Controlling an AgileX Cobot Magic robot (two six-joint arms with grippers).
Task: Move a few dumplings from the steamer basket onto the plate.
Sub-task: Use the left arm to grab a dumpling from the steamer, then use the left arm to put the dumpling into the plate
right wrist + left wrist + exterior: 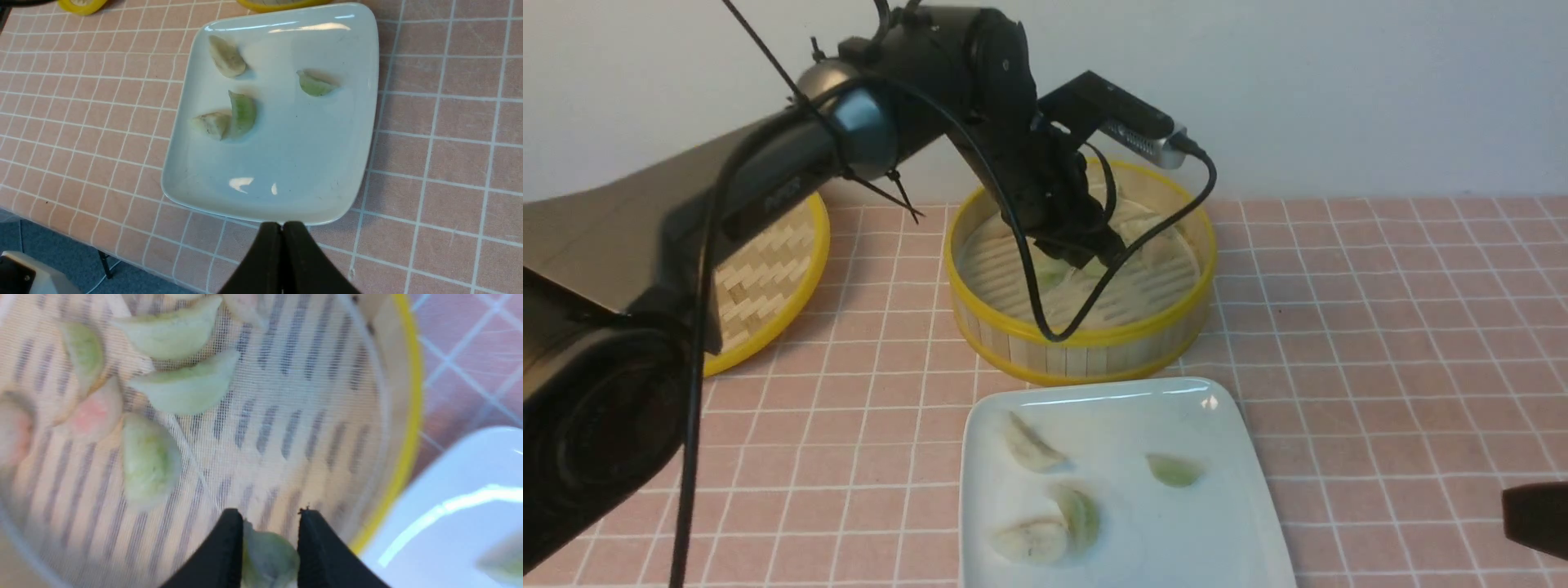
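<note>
The steamer basket (1086,351) stands behind the white plate (1143,531). My left gripper (1088,257) reaches down inside the basket. In the left wrist view it (269,516) is shut on a pale green dumpling (267,559) that fills the gap between both fingers, just above the slatted floor. Several more dumplings (188,388) lie loose on the far part of the basket floor, green and pinkish. On the plate (286,163) lie several dumplings (243,112). My right gripper (282,224) is shut and empty, hovering high, well to the right of the plate.
A flat woven lid (768,278) with a yellow rim lies left of the basket, partly behind my left arm. The pink tiled tabletop (1405,327) stretches to the right. The table's edge (122,261) shows in the right wrist view, with floor below.
</note>
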